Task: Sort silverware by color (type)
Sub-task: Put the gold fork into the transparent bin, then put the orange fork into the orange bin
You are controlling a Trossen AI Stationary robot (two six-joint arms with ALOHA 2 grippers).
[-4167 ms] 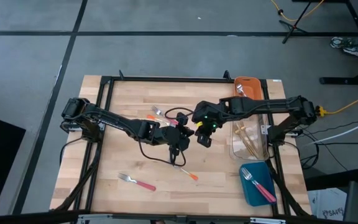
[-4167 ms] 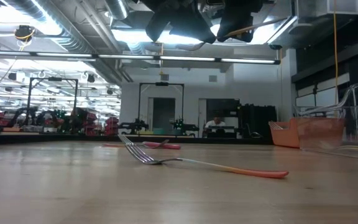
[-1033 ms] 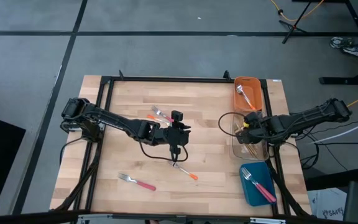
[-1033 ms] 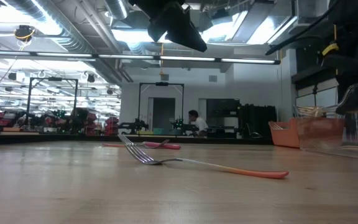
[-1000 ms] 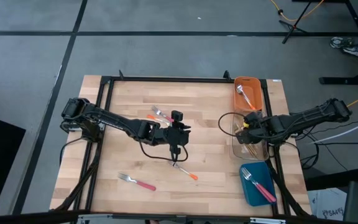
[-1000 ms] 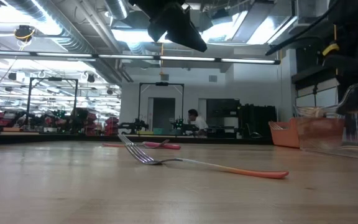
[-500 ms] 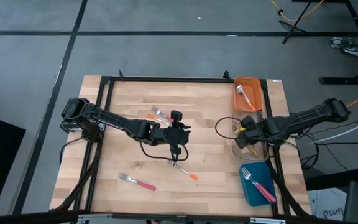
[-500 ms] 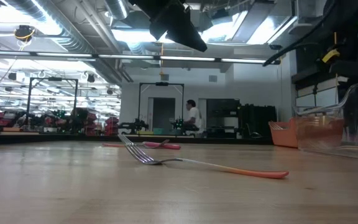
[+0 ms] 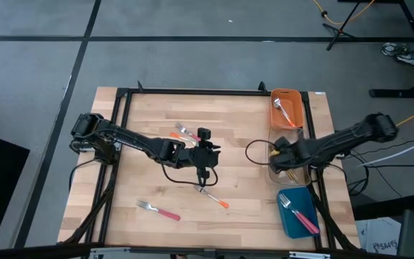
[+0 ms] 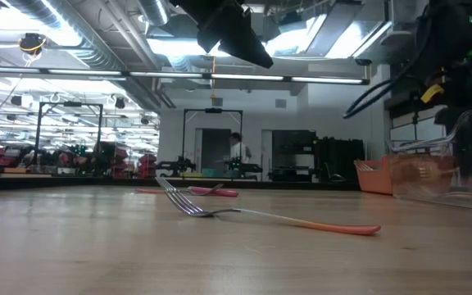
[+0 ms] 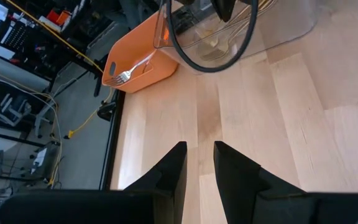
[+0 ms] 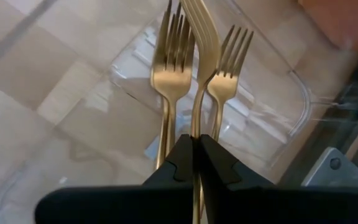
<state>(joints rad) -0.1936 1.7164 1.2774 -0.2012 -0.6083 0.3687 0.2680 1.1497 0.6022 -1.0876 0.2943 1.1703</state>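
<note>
My right gripper (image 12: 196,157) is shut on a gold fork (image 12: 199,37) and stands over the clear bin (image 9: 287,167) at the table's right side. Two more gold forks (image 12: 171,56) (image 12: 227,56) lie on that bin's floor on either side of the held one. My left gripper (image 9: 203,173) hangs above the table's middle, slightly open (image 11: 199,163), just over the head end of an orange-handled fork (image 9: 213,196) lying flat on the wood (image 10: 277,217). A pink-handled fork (image 9: 158,210) lies toward the near left. Two more utensils (image 9: 184,132) lie farther back. My right gripper pinches the gold fork's thin handle (image 12: 195,127) between its two fingers. The handle runs straight out from the fingertips, along the fingers. The tined head points away from the gripper, over the clear bin's floor between the other two forks. Whether the head touches the bin, I cannot tell.
An orange bin (image 9: 287,108) with a silver fork (image 11: 129,71) stands at the far right. A blue bin (image 9: 298,213) with pink-handled forks sits at the near right. A black cable loops beside the clear bin (image 9: 257,151). Bare wood lies at the table's near middle.
My right gripper has moved down and well across toward the table's right side, taking the gold fork lower into the clear bin. My left arm has kept still. A person has walked across the room behind the table.
</note>
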